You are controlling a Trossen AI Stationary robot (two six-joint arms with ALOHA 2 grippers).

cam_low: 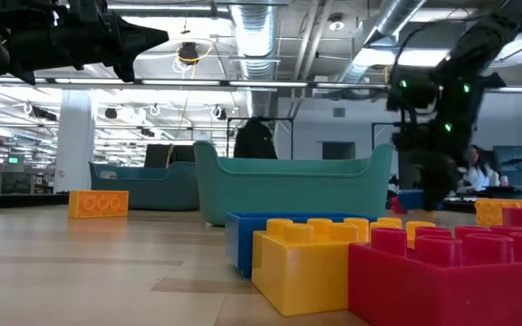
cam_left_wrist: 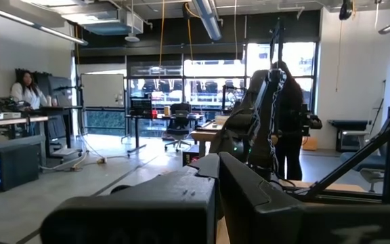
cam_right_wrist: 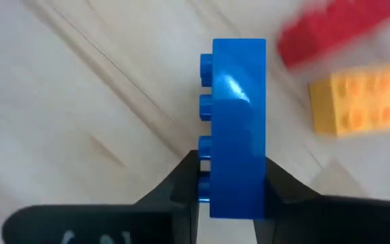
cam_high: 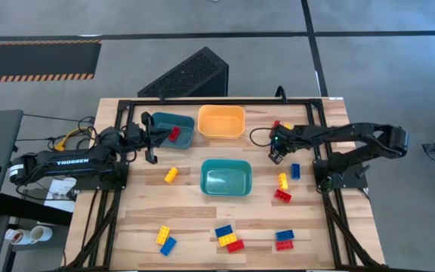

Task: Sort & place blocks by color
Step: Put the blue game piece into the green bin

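Observation:
My right gripper (cam_right_wrist: 232, 166) points steeply down at the table's right half (cam_high: 276, 156) and is shut on a blue block (cam_right_wrist: 239, 122), which also shows under it in the low view (cam_low: 412, 198). Just beyond the held block lie a red block (cam_right_wrist: 330, 30) and a yellow block (cam_right_wrist: 357, 102). My left gripper (cam_high: 151, 148) hangs shut above the table beside the dark teal tray (cam_high: 183, 121). That tray holds one red block (cam_high: 174, 134). An orange tray (cam_high: 221, 121) and a teal tray (cam_high: 226, 181) stand mid-table. My right gripper pinches the blue block between its two fingers. One finger is on the studded face (cam_right_wrist: 207, 179), the other on the opposite flat face (cam_right_wrist: 259, 179), near one end. The fingers come from above, slanting down. The block stands on edge; whether it is clear of the table, I cannot tell.
Loose blocks lie around: yellow (cam_high: 171, 174), blue (cam_high: 295, 171), yellow (cam_high: 283, 180), red (cam_high: 282, 196). Near the front edge are small groups (cam_high: 165, 240), (cam_high: 230, 238), (cam_high: 284, 239). A black slanted box (cam_high: 191, 74) stands beyond the far edge. People show in the room behind.

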